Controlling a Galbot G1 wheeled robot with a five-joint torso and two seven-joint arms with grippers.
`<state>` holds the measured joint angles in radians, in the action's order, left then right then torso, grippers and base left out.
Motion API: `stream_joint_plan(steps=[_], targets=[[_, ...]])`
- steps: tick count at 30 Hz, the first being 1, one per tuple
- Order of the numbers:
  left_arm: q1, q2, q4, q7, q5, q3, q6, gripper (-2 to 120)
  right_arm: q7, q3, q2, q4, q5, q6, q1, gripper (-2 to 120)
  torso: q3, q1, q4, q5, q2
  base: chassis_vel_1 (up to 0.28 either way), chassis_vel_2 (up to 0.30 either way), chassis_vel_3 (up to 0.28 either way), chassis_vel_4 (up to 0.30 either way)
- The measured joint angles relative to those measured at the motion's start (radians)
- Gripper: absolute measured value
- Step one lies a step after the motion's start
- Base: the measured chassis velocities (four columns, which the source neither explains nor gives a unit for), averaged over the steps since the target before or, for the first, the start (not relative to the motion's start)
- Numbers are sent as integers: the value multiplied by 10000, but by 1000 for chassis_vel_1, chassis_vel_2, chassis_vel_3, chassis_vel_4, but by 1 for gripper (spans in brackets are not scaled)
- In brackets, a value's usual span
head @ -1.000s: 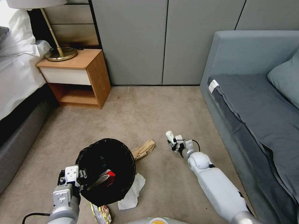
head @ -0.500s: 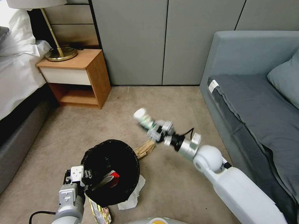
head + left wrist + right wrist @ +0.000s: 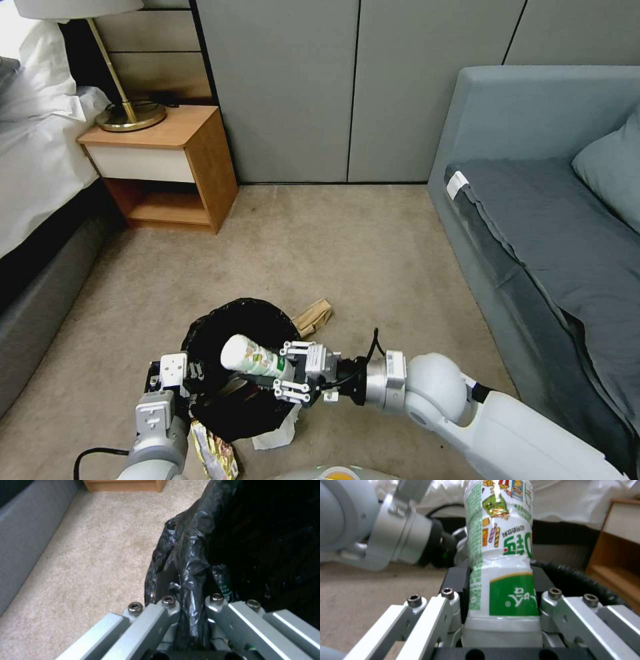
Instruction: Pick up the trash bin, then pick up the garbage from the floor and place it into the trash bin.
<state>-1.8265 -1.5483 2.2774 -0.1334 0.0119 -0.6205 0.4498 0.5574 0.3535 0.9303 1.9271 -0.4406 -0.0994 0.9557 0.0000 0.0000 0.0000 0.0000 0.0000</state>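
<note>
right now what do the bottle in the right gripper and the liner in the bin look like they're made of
The bottle held in the right gripper looks like thin pale plastic under a glossy printed green and white wrap; the label wrinkles and catches light. The liner of the trash bin, pinched by the left gripper, looks like thin black plastic film, shiny and crinkled into folds.

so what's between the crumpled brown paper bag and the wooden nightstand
Bare beige carpet in the head view; nothing lies between the paper bag and the nightstand.
</note>
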Motion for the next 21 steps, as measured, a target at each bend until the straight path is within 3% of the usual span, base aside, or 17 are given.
stream_joint_plan(steps=[9, 15, 21], targets=[[54, -62, -64, 0, 6, 131, 36, 1, -307, 209, 518, -694, 177, 179, -243, 26, 0, 0, 0, 0, 0, 0, 0, 0, 0], [99, -24, -143, -1, -20, 35, 46, 1, -472, 303, 715, -853, 174, 289, -356, 51, 0, 0, 0, 0, 0, 0, 0, 0, 0], [133, -3, -190, -1, -65, -1, 68, 1, -441, 202, 780, -864, 163, 298, -419, 68, 0, 0, 0, 0, 0, 0, 0, 0, 0]])
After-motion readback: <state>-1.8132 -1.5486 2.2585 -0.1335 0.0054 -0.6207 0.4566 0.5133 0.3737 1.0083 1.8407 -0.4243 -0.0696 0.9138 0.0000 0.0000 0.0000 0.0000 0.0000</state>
